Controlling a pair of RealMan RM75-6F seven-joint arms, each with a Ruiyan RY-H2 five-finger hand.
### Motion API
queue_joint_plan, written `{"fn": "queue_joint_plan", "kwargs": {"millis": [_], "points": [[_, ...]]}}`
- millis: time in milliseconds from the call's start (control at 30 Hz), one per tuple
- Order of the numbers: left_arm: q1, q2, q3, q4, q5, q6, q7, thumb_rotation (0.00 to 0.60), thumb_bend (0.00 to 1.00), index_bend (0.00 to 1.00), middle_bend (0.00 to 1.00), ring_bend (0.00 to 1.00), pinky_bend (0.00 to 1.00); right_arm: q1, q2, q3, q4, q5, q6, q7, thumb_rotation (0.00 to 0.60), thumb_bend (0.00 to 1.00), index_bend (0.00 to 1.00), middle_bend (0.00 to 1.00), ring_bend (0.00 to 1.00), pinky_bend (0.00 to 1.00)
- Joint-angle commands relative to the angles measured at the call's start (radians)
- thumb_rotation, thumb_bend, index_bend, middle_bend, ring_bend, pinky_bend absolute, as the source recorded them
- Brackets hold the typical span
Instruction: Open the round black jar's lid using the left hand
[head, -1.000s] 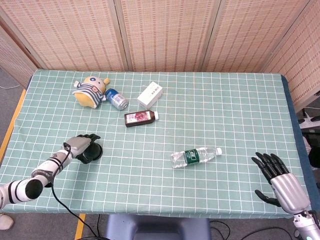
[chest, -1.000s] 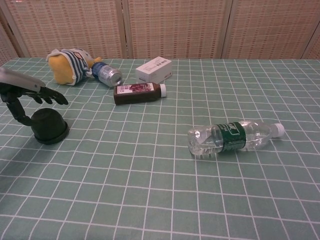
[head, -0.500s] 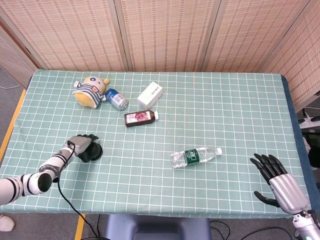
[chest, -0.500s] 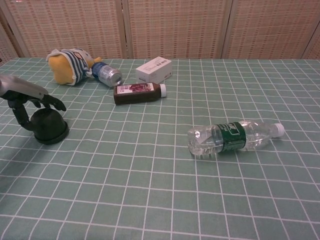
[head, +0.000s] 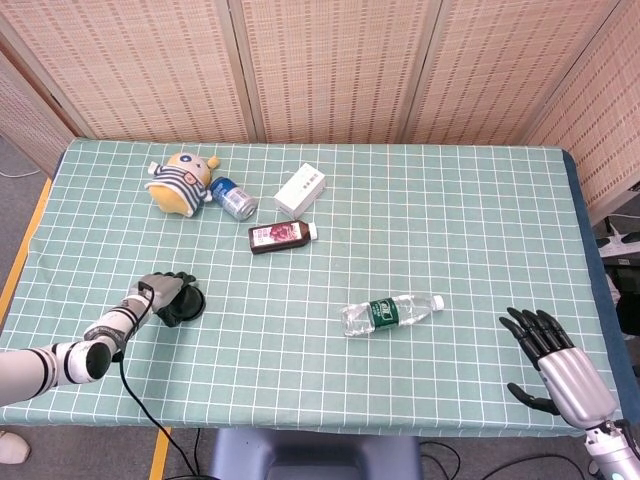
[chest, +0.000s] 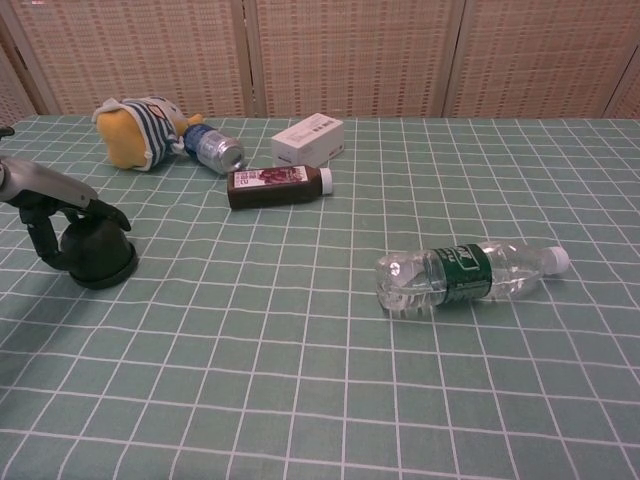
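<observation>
One round black jar (chest: 97, 257) stands on the table's (head: 420, 200) left side, the left hand (chest: 52, 205) draped over its domed lid with fingers curled around the top, while the right hand (head: 558, 365) hovers open; the jar is probably rigid, smooth and light, so the lid's rim is best gripped.

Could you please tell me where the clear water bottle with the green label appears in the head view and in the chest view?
Head view: the water bottle lies on its side right of centre, cap pointing right.
Chest view: the water bottle lies right of centre, nearer the camera than the other items.
Shared landmark: the dark juice bottle lies up and left of it in both.
</observation>
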Motion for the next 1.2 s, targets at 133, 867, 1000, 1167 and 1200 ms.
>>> {"fn": "queue_joint_plan", "kwargs": {"millis": [133,867,1000,1167,1200], "points": [[-0.015,-0.022,0.023,0.015,-0.005,0.004,-0.009,0.6,0.37,0.0,0.0,0.0,0.12,0.0,0.002,0.002,0.0,0.004,-0.001,0.003,0.6,0.14,0.0,0.0,0.0,0.0],[-0.078,-0.051,0.12,-0.004,-0.042,0.036,-0.001,0.6,0.37,0.26,0.21,0.08,0.24,-0.008,0.006,0.003,-0.005,0.002,0.009,0.003,0.6,0.14,0.0,0.0,0.0,0.0],[-0.078,-0.056,0.13,-0.01,-0.04,0.055,0.002,0.6,0.37,0.32,0.28,0.14,0.28,-0.01,0.006,0.003,-0.006,0.0,0.013,0.002,0.6,0.14,0.0,0.0,0.0,0.0],[-0.074,-0.048,0.131,-0.03,-0.027,0.085,0.007,0.6,0.38,0.54,0.44,0.26,0.33,-0.009,0.006,0.004,-0.006,-0.001,0.011,0.004,0.6,0.14,0.0,0.0,0.0,0.0],[-0.073,-0.045,0.129,-0.038,-0.021,0.096,0.009,0.6,0.38,0.58,0.47,0.28,0.33,-0.008,0.006,0.004,-0.006,-0.001,0.011,0.004,0.6,0.14,0.0,0.0,0.0,0.0]]}}
